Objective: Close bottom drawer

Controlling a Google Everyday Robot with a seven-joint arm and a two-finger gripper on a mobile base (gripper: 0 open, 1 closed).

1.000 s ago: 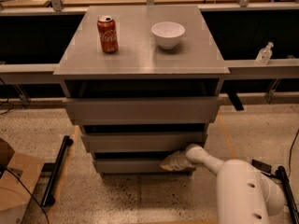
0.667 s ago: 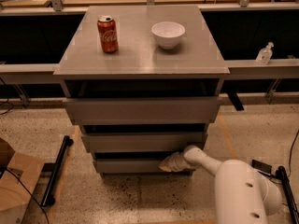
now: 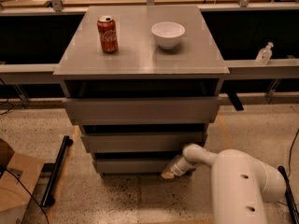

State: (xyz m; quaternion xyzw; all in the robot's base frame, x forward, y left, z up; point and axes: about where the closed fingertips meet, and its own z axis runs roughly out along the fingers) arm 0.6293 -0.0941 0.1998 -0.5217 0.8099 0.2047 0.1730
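Pincer [image 3: 170,171] sits just off bottom drawer [image 3: 131,166] front, right end.

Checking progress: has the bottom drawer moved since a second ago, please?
No: the bottom drawer sits unchanged under the middle drawer, gripper at its right.

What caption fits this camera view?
Gripper at the front of the bottom drawer, right end; soda can and bowl on the cabinet top.

Speckled terrazzo floor [image 3: 140,199], dim warm light
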